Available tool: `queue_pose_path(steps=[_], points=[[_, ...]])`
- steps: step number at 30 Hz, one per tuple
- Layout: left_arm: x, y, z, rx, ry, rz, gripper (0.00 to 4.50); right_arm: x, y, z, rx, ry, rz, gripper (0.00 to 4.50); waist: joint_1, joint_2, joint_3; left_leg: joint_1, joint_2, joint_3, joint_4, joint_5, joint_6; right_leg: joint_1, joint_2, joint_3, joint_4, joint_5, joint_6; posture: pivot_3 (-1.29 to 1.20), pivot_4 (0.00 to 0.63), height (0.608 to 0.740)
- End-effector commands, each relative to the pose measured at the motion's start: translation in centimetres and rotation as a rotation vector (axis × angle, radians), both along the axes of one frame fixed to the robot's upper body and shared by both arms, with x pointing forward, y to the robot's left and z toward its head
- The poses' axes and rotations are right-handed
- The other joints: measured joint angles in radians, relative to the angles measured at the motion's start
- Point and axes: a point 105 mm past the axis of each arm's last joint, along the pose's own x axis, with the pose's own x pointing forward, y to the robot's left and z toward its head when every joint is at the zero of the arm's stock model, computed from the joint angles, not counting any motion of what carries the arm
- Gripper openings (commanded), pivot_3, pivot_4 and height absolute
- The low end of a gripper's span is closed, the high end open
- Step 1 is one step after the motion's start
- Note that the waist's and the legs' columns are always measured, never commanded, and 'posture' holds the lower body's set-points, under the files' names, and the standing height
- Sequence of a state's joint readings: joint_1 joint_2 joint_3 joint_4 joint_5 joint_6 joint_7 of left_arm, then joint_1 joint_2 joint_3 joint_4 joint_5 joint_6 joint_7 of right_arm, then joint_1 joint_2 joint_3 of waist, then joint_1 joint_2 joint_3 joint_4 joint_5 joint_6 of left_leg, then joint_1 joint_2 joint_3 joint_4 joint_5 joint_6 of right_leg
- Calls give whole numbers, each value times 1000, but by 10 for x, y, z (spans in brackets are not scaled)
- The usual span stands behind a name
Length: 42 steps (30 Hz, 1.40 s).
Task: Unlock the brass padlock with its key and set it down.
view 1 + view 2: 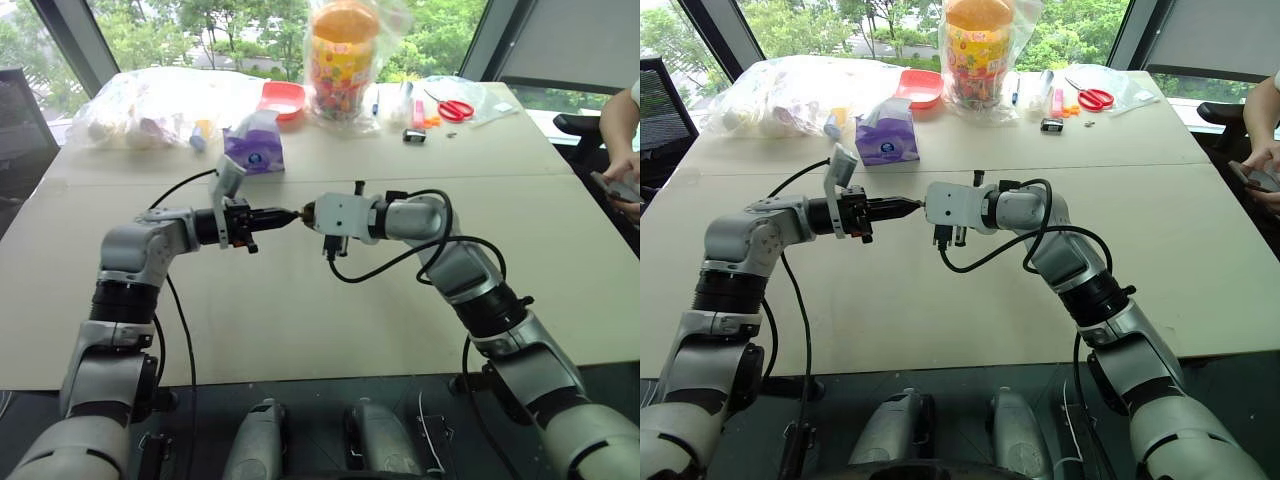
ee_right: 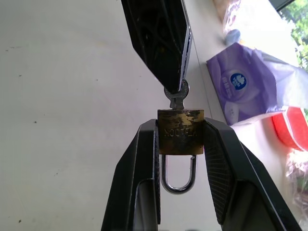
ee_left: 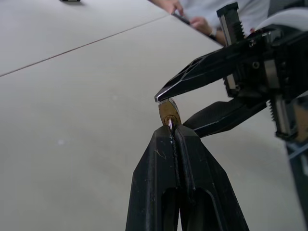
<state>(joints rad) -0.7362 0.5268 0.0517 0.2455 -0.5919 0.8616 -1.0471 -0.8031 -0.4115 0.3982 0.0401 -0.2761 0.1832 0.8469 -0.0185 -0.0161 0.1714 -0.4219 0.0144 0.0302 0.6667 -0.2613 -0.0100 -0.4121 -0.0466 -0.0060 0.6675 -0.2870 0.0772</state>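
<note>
Above the middle of the table my two grippers meet tip to tip. My right gripper is shut on the brass padlock, one finger on each side of its yellow-gold body. The silvery shackle hangs back between those fingers with only one leg in the body. The key sticks into the padlock's free end. My left gripper is shut on the key's head, and the padlock sits just beyond its tips. In the head views the left gripper and the right gripper are level, well above the tabletop.
Along the far edge lie a purple tissue pack, a red bowl, a bagged snack jar, clear plastic bags, red scissors and a small black-and-silver object. A person sits at the right.
</note>
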Motion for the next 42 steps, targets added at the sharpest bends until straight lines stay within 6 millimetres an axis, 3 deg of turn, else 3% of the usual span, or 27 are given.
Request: queue_pose_path(steps=[1,4,18,21,24,32,38,42], points=[[-6,-5,18,-19,-60,-21,838,-1,9,22,19,-106,14,692,5,0,0,0,0,0,0,0,0,0,0,0,0,0,0,0,150,740],[-2,-7,16,5,-77,11,2008,1,9,23,19,-112,9,692,7,0,0,0,-1,0,1,0,0,1,-1,0,0,0,0,0,150,740],[12,-19,10,7,-73,25,2008,-2,14,25,21,-122,17,692,5,0,0,0,0,0,0,0,0,1,-1,0,0,0,0,0,150,740],[13,-22,7,19,-69,13,1226,-3,14,25,22,-124,18,692,5,0,0,0,-1,0,0,0,0,1,-1,0,0,0,0,0,150,740],[15,-23,6,27,-69,8,31,-3,14,26,22,-124,14,692,5,0,0,0,-1,0,0,0,0,1,-1,0,0,0,0,0,150,740],[19,-20,6,7,-63,37,31,-4,11,25,30,-106,4,692,4,0,0,0,-1,0,0,0,0,1,0,0,0,0,0,0,150,740],[13,-11,14,-155,-8,21,0,2,-22,31,100,-57,-122,3585,7,0,0,0,-1,0,0,0,0,1,-1,0,0,0,0,0,150,740],[-2,-4,28,-299,25,-77,0,-12,-33,51,405,164,-146,3585,6,0,0,0,0,0,1,0,0,1,-1,0,0,0,0,0,150,740]])
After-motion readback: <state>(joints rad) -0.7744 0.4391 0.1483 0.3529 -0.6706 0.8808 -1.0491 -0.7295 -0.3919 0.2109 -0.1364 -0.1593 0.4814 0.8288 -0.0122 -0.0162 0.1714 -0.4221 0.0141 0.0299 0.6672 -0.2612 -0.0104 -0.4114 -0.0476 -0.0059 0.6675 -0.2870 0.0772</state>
